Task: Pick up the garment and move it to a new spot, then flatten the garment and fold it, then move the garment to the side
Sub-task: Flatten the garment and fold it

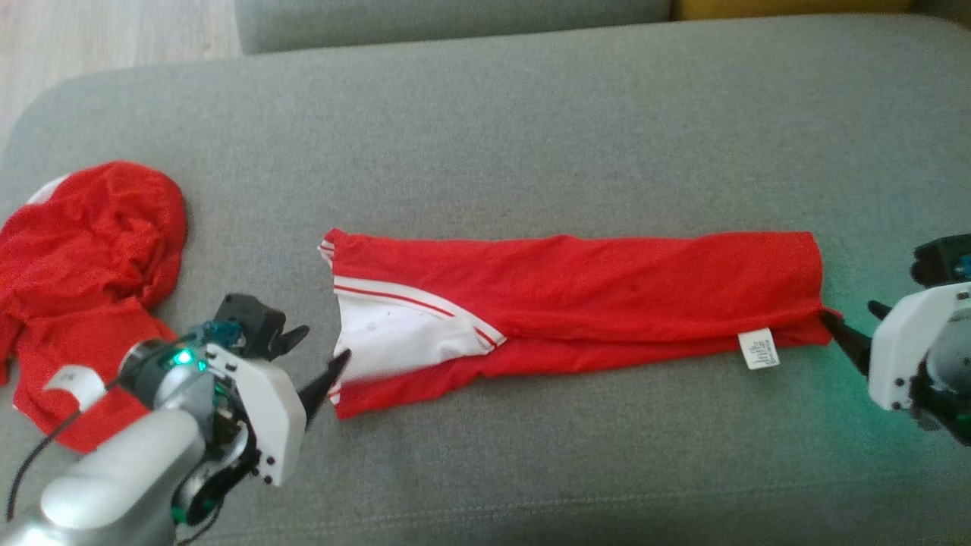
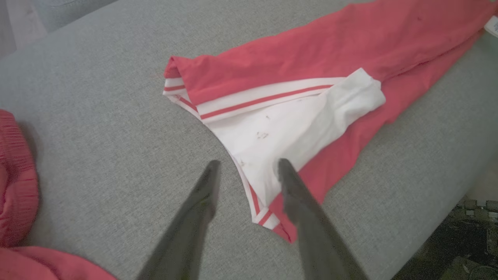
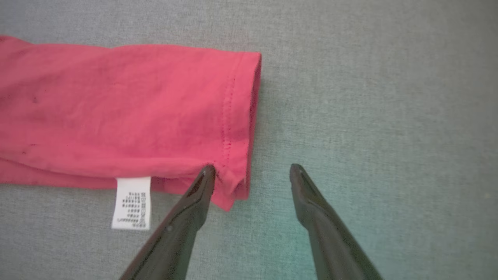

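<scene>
A wide grey cushion (image 1: 531,114) fills the scene. A second grey cushion (image 1: 455,19) lies beyond it at 12 o'clock. Pale wood floor (image 1: 114,38) shows at 11 o'clock, and a yellow edge (image 1: 789,7) at 1 o'clock.

The garment (image 1: 607,288) lies mid-cushion, folded into a long red strip that runs from 9 to 3 o'clock. Its white label (image 1: 758,349) sticks out of the near edge toward the 3 o'clock end. A crumpled red cloth (image 1: 83,250) sits well apart from the strip, at 9 o'clock on the cushion.

The left gripper (image 1: 326,341) is released, its fingers spread at the strip's 9 o'clock end. The right gripper (image 1: 848,311) is also released and grasps nothing. It sits at the 3 o'clock end.

The left wrist view adds detail. A white panel (image 2: 272,132) with red-striped trim carries a few small dark specks. One finger stands over bare cushion and the other over the panel's edge. Past the cushion's rim, at 4 o'clock in that view, lies dark clutter (image 2: 467,241) too blurred to name.

The right wrist view shows the stitched hem (image 3: 233,116) and print on the label, too small to read. One fingertip meets the hem's near corner. The other is over bare cushion, under a faint green glow.
</scene>
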